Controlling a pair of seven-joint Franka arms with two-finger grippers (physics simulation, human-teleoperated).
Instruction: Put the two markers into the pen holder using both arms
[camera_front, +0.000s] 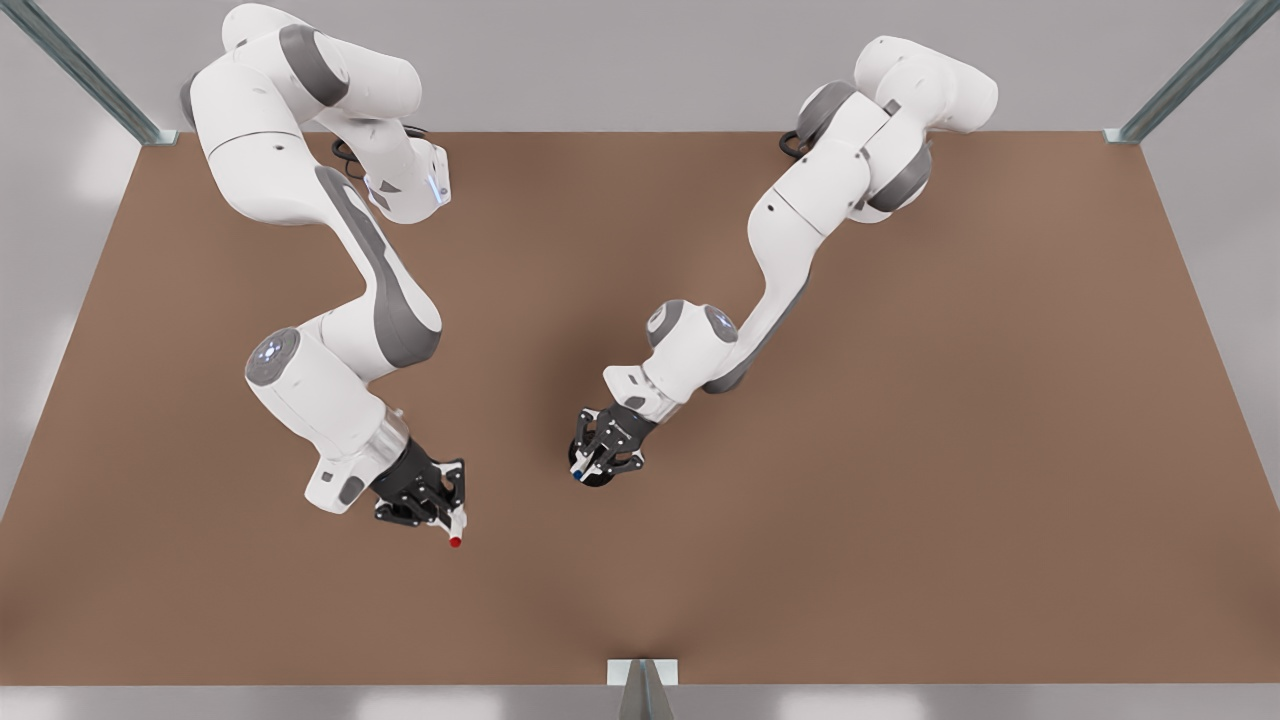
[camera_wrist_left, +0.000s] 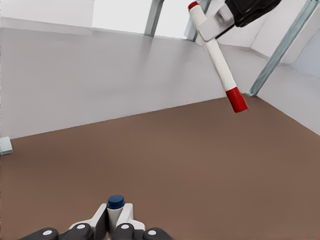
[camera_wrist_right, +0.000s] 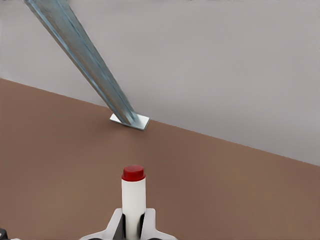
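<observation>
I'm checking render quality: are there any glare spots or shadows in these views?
Front view: soft bright patches on the grey floor beyond the table, faint shadow by the left tool over the pen holder. Wrist views: flat even light on the red marker and blue marker.

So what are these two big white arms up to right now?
Each arm is gripping one slim white marker. The left gripper, on the front view's right, holds the blue-capped marker right over the small black round pen holder, which sits on the brown table. The right gripper, on the front view's left, holds the red-capped marker off to the side of the holder. Neither marker appears released yet.
</observation>
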